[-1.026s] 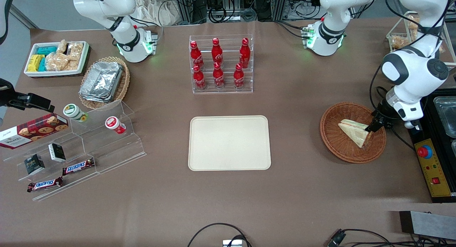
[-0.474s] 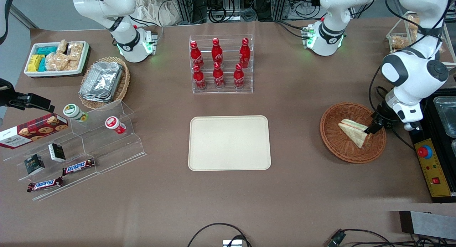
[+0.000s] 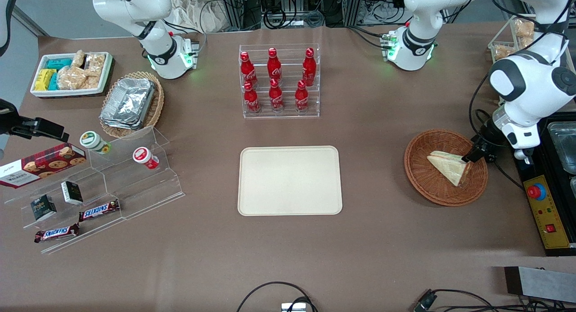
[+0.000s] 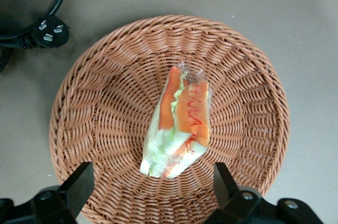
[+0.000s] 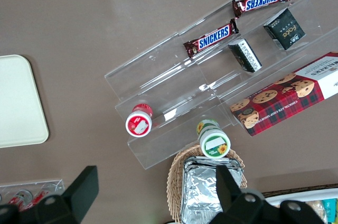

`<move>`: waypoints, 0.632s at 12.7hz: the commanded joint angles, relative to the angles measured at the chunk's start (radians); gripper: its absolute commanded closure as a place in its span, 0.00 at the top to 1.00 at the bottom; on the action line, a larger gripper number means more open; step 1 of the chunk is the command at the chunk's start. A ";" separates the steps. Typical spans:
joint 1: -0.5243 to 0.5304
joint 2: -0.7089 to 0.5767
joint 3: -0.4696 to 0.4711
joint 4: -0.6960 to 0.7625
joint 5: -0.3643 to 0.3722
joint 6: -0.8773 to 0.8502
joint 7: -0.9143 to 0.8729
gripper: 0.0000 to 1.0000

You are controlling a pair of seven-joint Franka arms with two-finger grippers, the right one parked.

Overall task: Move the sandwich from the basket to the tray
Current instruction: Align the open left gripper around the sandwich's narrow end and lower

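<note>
We see the left arm's gripper [image 3: 473, 157] poised over the round wicker basket [image 3: 423, 182], its two fingers [image 4: 78, 184] spread wide with nothing between them. In the wrist view the sandwich [image 4: 178, 123] lies in the basket [image 4: 105, 102] in line with the gap between those fingers, cut edge up, showing orange, red and green filling under clear wrap. From the front, the sandwich [image 3: 448, 166] rests in the basket's middle, with the gripper just above its end toward the working arm.

The basket sits on a brown table [image 3: 369, 123]. The cream tray [image 3: 290, 180] lies well apart from it, toward the parked arm's end, and bare. Farther from the front camera than the tray stands a clear rack of red cola bottles [image 3: 276, 80]. Toward the parked arm's end we find a clear stepped display [image 3: 112, 186] with Snickers bars [image 3: 99, 210], and an oval basket of foil containers [image 3: 129, 102].
</note>
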 commanded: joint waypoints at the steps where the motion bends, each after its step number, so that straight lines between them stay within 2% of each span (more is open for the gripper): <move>1: 0.003 0.006 0.002 0.013 -0.019 -0.008 0.022 1.00; 8: -0.004 0.094 -0.004 0.079 -0.022 0.052 0.018 1.00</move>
